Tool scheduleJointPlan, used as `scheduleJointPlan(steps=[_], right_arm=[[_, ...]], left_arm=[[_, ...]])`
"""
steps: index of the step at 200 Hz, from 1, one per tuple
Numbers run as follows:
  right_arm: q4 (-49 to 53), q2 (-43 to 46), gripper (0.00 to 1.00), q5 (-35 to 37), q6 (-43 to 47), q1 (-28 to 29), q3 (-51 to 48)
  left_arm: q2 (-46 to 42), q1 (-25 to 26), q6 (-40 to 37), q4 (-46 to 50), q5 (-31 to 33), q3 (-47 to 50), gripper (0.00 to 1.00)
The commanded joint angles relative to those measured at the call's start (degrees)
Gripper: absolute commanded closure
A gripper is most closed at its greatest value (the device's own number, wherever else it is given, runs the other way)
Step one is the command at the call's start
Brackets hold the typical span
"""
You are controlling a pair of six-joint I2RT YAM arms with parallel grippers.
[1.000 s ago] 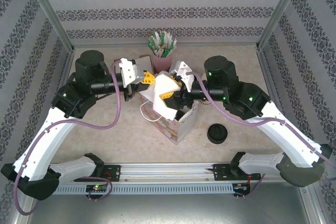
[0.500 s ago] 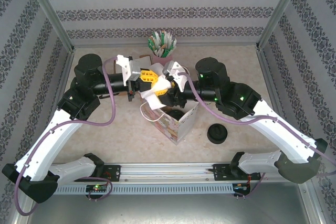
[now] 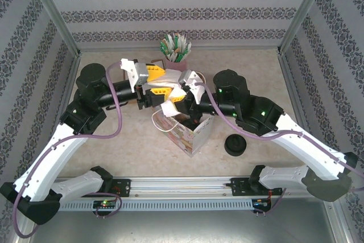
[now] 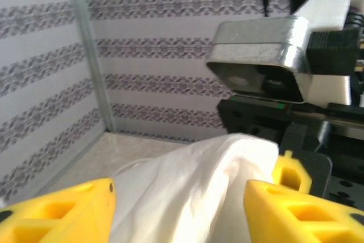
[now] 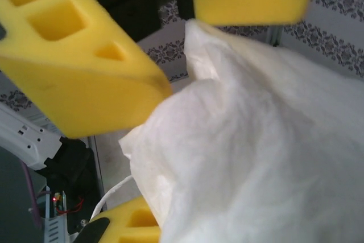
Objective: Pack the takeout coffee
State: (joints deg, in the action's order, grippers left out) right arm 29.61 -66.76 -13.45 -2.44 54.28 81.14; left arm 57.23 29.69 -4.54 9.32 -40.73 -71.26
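Top external: left pincer [image 3: 165,82] and right pincer [image 3: 175,102] are hanging close together above the paper bag [image 3: 186,138], which is standing mid-tabletop [image 3: 131,146]. Left fingers [image 4: 57,211] are standing spread apart, with white paper [image 3: 170,109] lying between them. The right pincer is clamping closed on that paper. Takeout coffee [image 3: 192,122] is sitting inside the bag, mostly hidden and showing as a dark patch.
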Motion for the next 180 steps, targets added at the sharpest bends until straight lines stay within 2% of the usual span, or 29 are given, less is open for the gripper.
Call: scheduleJointPlan(steps=[1,35,71,130,180], right_arm=[[3.3,1.1,1.00,7.0,-6.3,0.6,-1.5],[8.7,-0.8,1.00,14.1,-9.5,1.0,0.3],[12.1,-4.5,1.00,18.9,-7.8,2.2,3.7],[19.7,-11.5,1.00,23.8,-1.9,4.2,9.4],[26.1,-16.7,1.00,22.4,0.8,4.2,12.8]], left_arm=[[-4.7,0.5,8.1,-6.0,11.2,3.3,0.28],[-11.2,0.6,18.7,0.2,24.4,7.9,0.23],[-15.4,0.5,24.9,10.1,35.8,9.7,0.24],[-15.1,0.6,26.8,15.6,37.3,11.3,0.26],[-13.3,0.5,28.0,18.3,37.8,11.3,0.30]])
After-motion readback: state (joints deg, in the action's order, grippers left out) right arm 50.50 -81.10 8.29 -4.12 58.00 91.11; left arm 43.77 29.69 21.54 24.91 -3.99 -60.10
